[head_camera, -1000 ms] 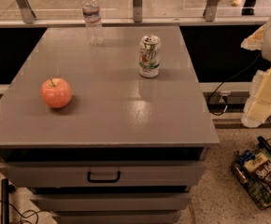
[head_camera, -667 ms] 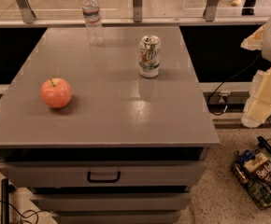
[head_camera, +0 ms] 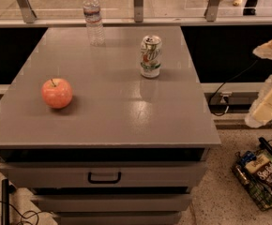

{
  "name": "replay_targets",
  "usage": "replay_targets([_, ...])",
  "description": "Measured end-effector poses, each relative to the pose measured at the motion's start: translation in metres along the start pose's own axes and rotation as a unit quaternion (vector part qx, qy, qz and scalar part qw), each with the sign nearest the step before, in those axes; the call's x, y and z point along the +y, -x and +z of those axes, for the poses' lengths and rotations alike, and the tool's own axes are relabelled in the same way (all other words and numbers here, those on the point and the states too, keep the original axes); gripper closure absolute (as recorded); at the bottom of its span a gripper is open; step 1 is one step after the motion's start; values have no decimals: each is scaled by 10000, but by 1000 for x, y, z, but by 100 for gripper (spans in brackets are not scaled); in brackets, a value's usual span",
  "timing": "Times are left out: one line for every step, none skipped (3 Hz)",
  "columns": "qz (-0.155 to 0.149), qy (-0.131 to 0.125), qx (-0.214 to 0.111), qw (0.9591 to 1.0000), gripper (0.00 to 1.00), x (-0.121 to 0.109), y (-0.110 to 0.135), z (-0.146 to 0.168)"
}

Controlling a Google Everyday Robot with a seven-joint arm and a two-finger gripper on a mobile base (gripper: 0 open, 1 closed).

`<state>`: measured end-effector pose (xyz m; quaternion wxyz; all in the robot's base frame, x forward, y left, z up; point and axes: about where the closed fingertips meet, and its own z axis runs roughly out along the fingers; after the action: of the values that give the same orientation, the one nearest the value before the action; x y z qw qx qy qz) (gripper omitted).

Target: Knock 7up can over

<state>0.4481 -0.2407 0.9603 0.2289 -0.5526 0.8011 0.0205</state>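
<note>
- Grey cabinet top [head_camera: 112, 114]: flat laminate surface over a stack of drawers; it carries all three tabletop items, the 7up can among them.
- Apple [head_camera: 56, 93]: red-orange, stem up, well to the left of the 7up can and nearer the front edge.
- Water bottle [head_camera: 94, 18]: clear plastic, white cap, upright, left of the 7up can and further back, well apart from it.
- 7up can [head_camera: 150, 56]: white-and-green, silver top, upright on the back right part of the top, near its right edge; not yet knocked over.
- Gripper [head_camera: 263, 110]: cream-coloured, at the right border of the view, well to the right of the 7up can and off the side of the cabinet, touching nothing; it is spread fully open.
- Wire basket [head_camera: 262, 182]: on the floor, below and to the right of the 7up can, filled with snack packets.
- Hazards, as judged: a low approach could strike the cabinet's right edge; contact near the base may slide the can instead of tipping it; a hard blow could send it rolling toward the bottle or off the top.
</note>
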Motion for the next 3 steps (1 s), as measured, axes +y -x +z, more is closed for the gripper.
replay_targets([541, -244, -1053, 9927, 0, -16, -27, 23])
replay_targets([826, -559, -2137, 9718, 0, -36, -26, 39])
replay_targets([1010, -716, -3059, 9440, 0, -57, -4, 42])
